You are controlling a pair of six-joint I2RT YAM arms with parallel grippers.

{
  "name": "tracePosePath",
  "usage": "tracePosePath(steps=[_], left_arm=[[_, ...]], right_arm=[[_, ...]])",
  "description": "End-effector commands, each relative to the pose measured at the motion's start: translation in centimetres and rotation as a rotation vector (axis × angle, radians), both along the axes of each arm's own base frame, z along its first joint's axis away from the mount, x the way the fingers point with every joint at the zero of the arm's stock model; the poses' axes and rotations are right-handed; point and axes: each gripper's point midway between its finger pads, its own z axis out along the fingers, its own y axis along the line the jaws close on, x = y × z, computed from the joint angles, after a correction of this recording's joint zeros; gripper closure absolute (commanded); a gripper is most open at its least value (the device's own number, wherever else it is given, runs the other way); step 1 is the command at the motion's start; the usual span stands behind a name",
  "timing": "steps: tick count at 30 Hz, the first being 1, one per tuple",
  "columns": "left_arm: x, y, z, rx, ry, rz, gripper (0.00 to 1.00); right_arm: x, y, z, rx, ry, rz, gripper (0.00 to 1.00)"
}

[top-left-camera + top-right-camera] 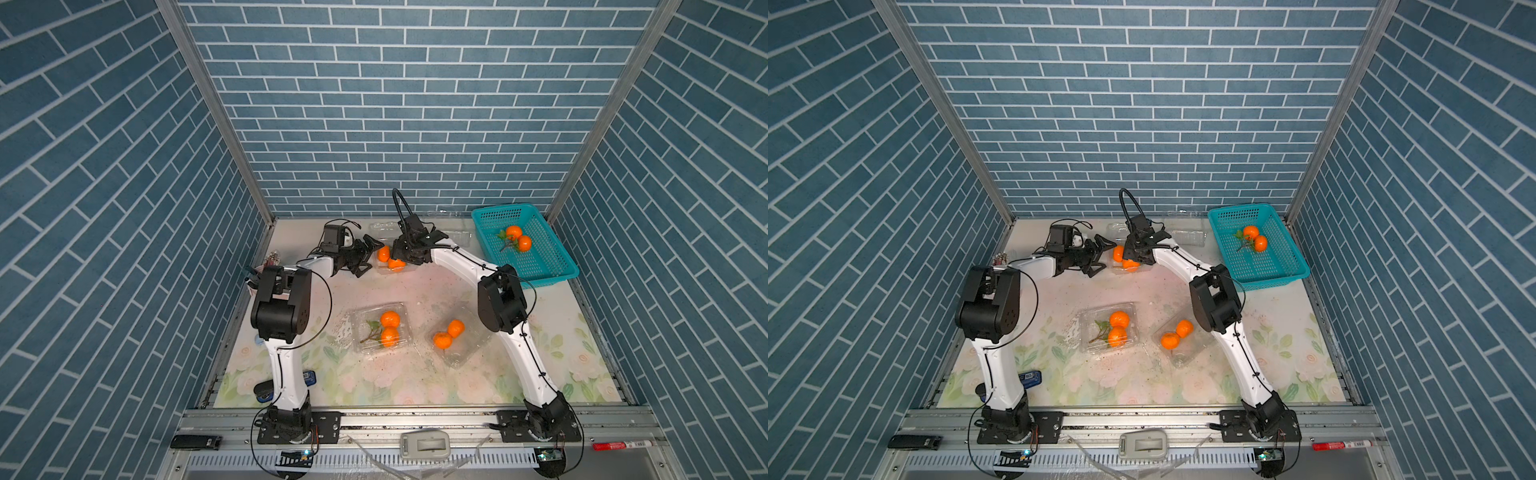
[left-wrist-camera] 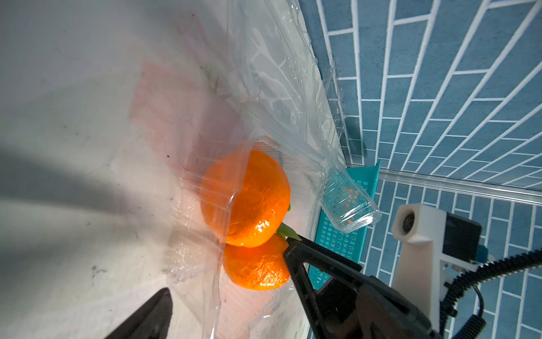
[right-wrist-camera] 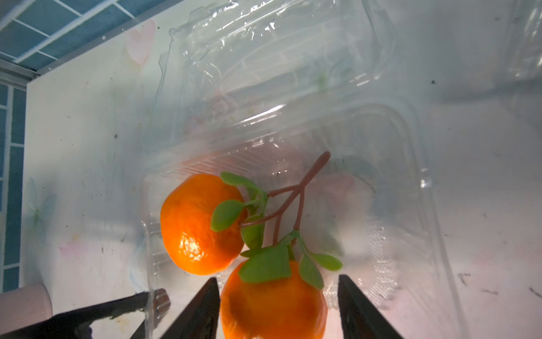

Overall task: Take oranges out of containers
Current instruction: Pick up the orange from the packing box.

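Far orange pair (image 3: 199, 223) lies in far container (image 3: 396, 205), ctr-back of table, lid (image 3: 264, 58) laid open toward back wall. The 2 fruits touch and are joined by a forked brown stem (image 3: 299, 193) w/ green leaves.

Right gripper (image 3: 278, 280) is in over the container from the basket side. Jaws part-open, one either side of the nearer fruit. A slim gap shows on one side, so not clamped and nothing held. In left wrist view one of its fingertips (image 2: 293, 249) sits at a leaf btwn the 2 fruits.

Left gripper (image 1: 368, 257) is just beside container's opposite side, jaws spread wide, empty. One of its fingers (image 3: 146, 299) is at the rim; contact unclear.

Nearer the arm bases, well apart from both grippers:
- left-ctr container (image 1: 361, 318) w/ second pair (image 1: 390, 328)
- right-ctr container (image 1: 467, 353), lying askew, w/ third pair (image 1: 449, 334)
- lids: cannot tell if shut

Empty clamshell (image 1: 1187, 237) lies at back, btwn far container and teal basket (image 1: 540, 259). Basket in far right corner holds fourth pair (image 1: 518, 237). Floral mat (image 1: 415, 382) under all.
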Motion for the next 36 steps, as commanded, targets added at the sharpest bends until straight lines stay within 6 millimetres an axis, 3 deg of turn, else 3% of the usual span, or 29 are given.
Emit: tracePosePath(steps=[1, 12, 16, 28, 36], left_arm=[[0.0, -0.2, -0.7, -0.008, 0.008, -0.008, 0.01], [0.0, -0.2, -0.8, -0.008, 0.007, -0.01, 0.01], [0.1, -0.2, -0.8, -0.01, 0.01, -0.009, 0.01], [0.1, -0.2, -0.8, -0.009, 0.011, -0.008, 0.01], [0.1, -0.2, -0.7, -0.01, 0.01, -0.008, 0.01]], right_arm=[[-1.1, -0.1, 2.2, -0.028, -0.015, 0.056, 0.34], [-1.4, 1.1, -0.5, -0.025, 0.038, 0.092, 0.31], [-1.6, 1.6, -0.5, 0.0, 0.046, 0.098, 0.31], [-2.1, 1.3, -2.8, -0.059, 0.082, 0.104, 0.31], [-2.0, 1.3, -3.7, -0.067, 0.095, 0.099, 0.42]])
